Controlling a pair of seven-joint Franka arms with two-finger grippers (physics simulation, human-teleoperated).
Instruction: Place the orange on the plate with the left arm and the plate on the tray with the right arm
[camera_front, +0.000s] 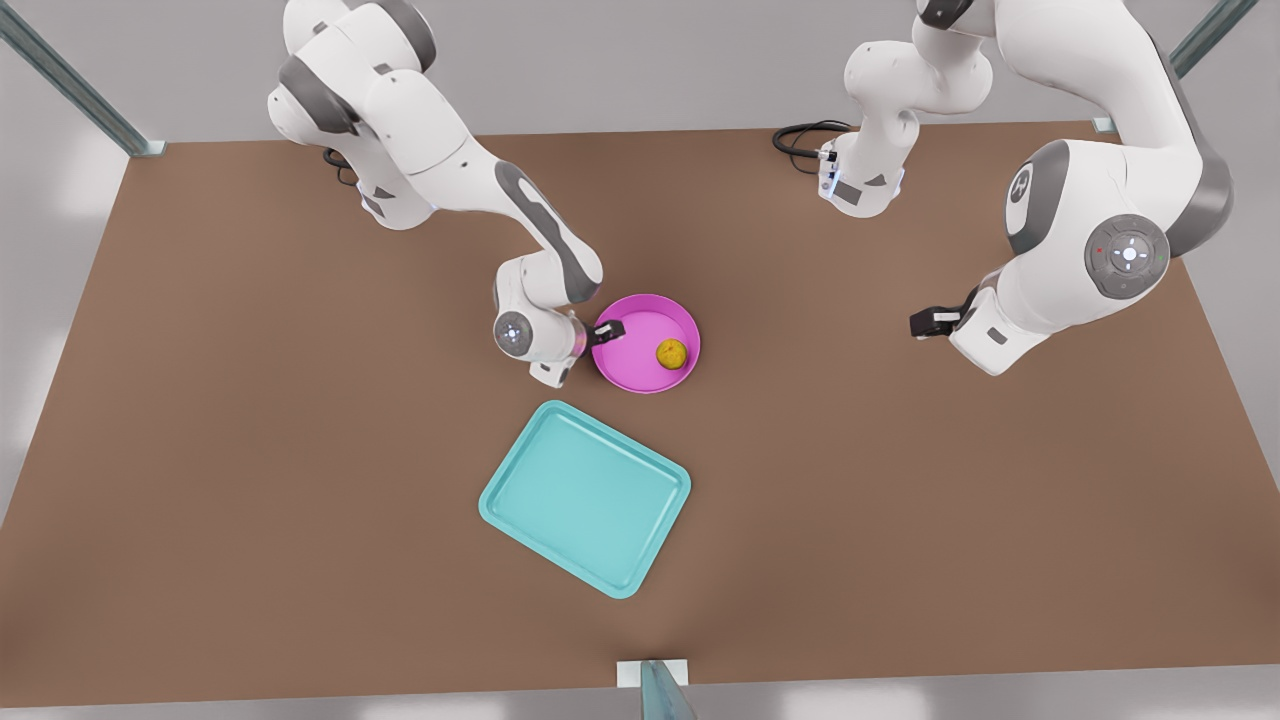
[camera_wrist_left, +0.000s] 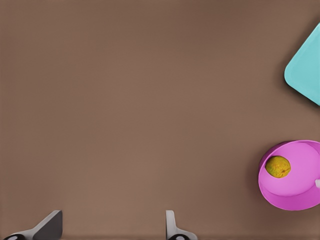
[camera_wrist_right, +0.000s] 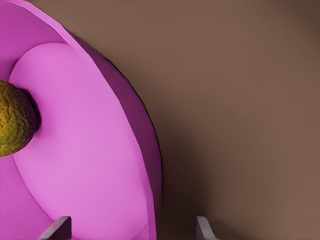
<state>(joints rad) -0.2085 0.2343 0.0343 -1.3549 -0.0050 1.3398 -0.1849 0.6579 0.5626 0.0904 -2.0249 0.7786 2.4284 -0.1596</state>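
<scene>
The right gripper (camera_front: 607, 333) is down at the plate (camera_front: 640, 318), on the side toward the front view's left. Its jaws stand open and straddle the raised rim, one finger (camera_wrist_right: 56, 229) over the pink floor of the dish and the other outside over the bare worktop (camera_front: 250, 400); they have not closed on anything. In the right wrist view only the tips of the fingers show, cut off by the frame edge, and whether either touches the rim cannot be told.

The left gripper (camera_front: 925, 322) hangs well apart from the plate, toward the front view's right, over bare worktop. In the left wrist view its jaws (camera_wrist_left: 110, 227) are spread wide and empty, again with just the fingertips (camera_wrist_left: 47, 226) in frame. This arm waits.

The orange (camera_front: 671, 353) sits inside the plate, on the half away from the right gripper and near the rim there. In the right wrist view it is cut off at the frame edge, so only part of its bumpy skin shows.

The tray (camera_front: 585, 497) lies flat on the worktop just beside the plate, nearer the camera in the front view, with a narrow strip of brown between them. It is turned at an angle to the worktop's edges and carries nothing. In the left wrist view only one rounded corner of it appears.

A black cable (camera_front: 805, 135) loops at the far edge of the worktop by an arm's base.
</scene>
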